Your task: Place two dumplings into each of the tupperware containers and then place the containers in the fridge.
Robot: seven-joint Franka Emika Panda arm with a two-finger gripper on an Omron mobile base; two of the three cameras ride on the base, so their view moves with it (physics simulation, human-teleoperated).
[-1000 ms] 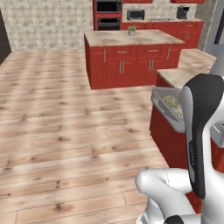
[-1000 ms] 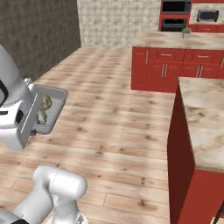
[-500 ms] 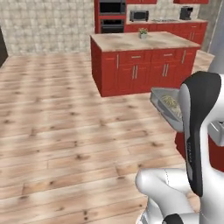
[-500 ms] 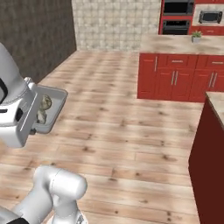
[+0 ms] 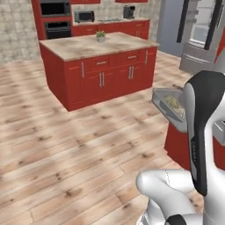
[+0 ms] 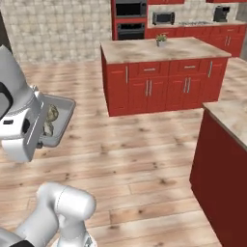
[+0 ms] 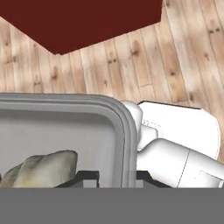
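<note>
In the left base view, the white arm rises at the lower right, and just beyond its dark upper link a shallow rectangular tray of translucent grey plastic (image 5: 169, 105) hangs in the air above the wooden plank floor (image 5: 66, 149). Pale crinkled dumplings (image 5: 173, 103) lie inside the tray. Far across the floor stands a red kitchen island with a beige stone tabletop (image 5: 94, 46), and a small potted plant (image 5: 100, 36) sits on it. At the far right stands the tall grey metallic fridge (image 5: 200, 35), well apart from the tray. A red wall unit with black ovens (image 5: 55, 17) and a microwave (image 5: 85, 16) lines the far wall.

In the right base view, the arm is at the left and the same grey tray (image 6: 60, 120) juts out from the white hand over the floor, tilted so that its inside faces the camera. Two beige dumplings (image 6: 50, 119) rest in it, one above the other. The red island is far and to the right of the tray, and a second red cabinet with a beige tabletop (image 6: 226, 159) stands near on the right.

In the hand view, the tool (image 7: 116, 177) is closed on the rounded rim of the tray, one dark fingertip on each side of the wall. One tan dumpling (image 7: 41, 168) lies inside, just beside the inner fingertip. Plank floor and a dark red cabinet side (image 7: 83, 19) lie beyond.
</note>
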